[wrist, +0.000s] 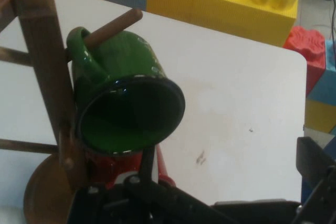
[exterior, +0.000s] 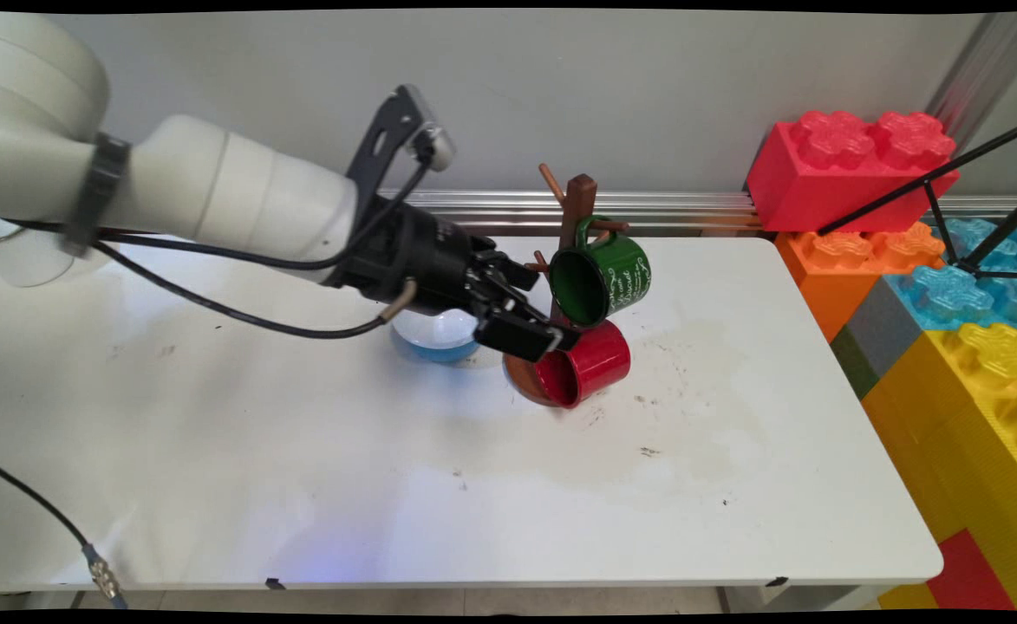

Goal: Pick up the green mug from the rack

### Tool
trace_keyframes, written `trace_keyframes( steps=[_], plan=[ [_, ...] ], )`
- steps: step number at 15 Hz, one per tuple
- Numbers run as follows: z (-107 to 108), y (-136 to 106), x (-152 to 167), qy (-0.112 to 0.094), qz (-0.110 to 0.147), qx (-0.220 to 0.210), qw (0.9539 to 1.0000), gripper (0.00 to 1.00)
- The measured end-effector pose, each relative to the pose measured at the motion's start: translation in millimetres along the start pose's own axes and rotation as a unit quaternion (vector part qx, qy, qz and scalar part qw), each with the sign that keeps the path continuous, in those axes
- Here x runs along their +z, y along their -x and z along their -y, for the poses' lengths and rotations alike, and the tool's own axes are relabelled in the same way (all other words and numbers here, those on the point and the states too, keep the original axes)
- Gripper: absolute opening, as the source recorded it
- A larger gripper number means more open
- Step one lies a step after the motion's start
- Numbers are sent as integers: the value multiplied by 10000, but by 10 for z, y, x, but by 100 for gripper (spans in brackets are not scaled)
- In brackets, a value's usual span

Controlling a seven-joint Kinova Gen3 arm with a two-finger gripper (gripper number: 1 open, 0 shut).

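Two mugs, one green point(exterior: 608, 279) and one red point(exterior: 584, 364), one wooden rack point(exterior: 577, 204), one bowl point(exterior: 440, 336).

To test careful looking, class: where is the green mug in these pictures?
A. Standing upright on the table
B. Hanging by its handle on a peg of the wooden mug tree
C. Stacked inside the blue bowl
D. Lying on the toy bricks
B: the green mug hangs by its handle from a peg of the wooden mug tree, above the red mug.
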Motion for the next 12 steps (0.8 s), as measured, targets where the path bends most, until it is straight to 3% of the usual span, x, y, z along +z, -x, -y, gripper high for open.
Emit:
trace_keyframes(
  steps=[12],
  plan=[
    [-75,-161,503,-109,91,-636,9979,100]
  ],
)
